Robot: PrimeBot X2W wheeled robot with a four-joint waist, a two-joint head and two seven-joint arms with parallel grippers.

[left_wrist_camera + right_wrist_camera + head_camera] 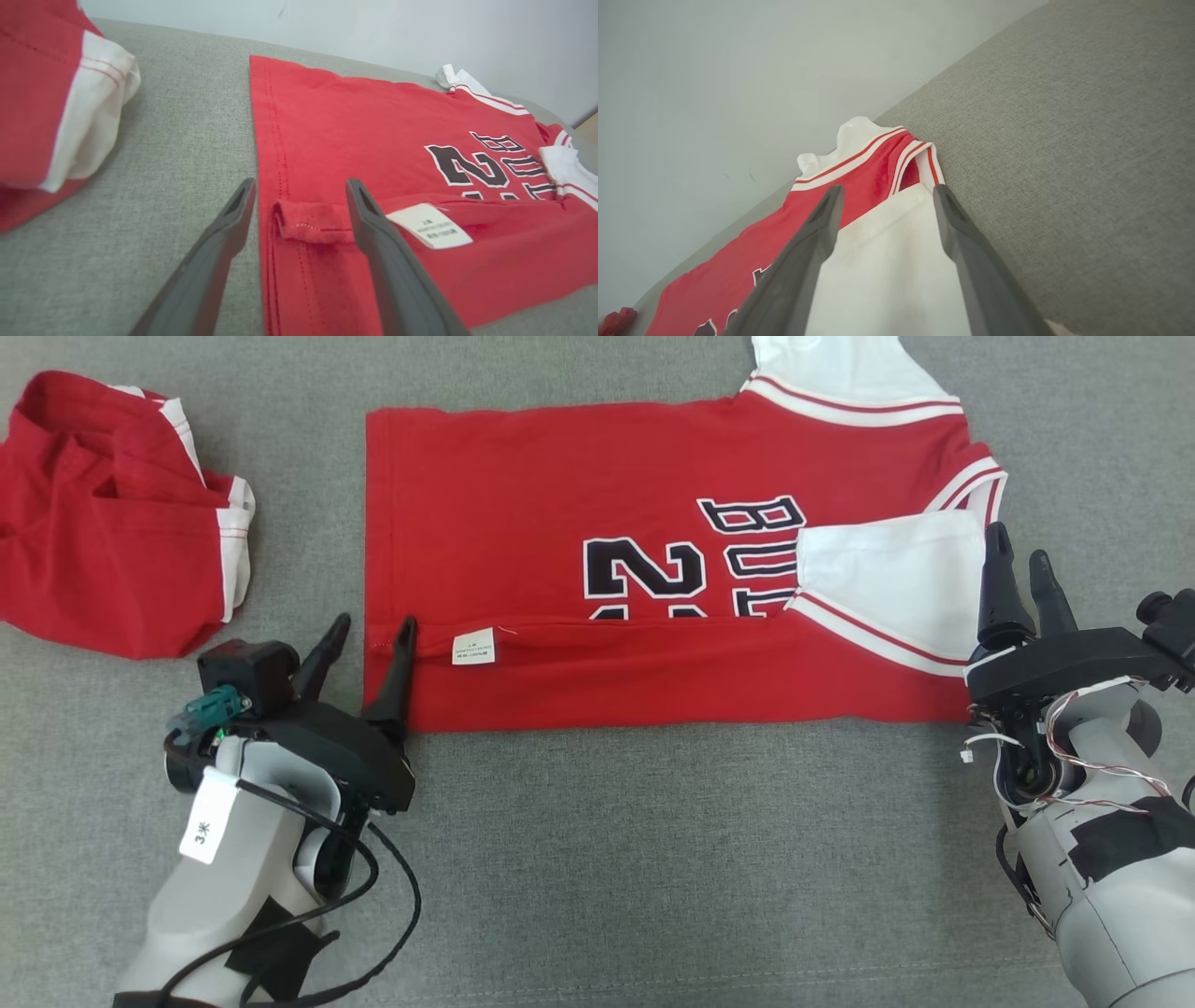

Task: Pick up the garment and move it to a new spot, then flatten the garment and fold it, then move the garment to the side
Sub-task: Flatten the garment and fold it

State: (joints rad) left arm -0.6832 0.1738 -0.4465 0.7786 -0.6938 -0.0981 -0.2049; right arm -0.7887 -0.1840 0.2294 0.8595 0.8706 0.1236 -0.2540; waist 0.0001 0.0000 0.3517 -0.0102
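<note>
Straddling the near-left hem (308, 224) of the jersey (523, 523), left gripper (372, 633) is spread open. Right gripper (1019, 560) is also open, at the white sleeve (887, 569). Jersey lies flat mid-bench (653, 849), near edge folded over. Likely light and limp; pinch hem and sleeve edges. Spare red garment (112, 523) far left.

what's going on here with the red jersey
A two-armed robot is folding a red jersey laid flat on a grey surface. Its near edge is already folded over, white sleeve tucked in. The left pincer is open astride the hem corner; the right pincer is open over the sleeve. Another red garment lies bunched at the left.
</note>
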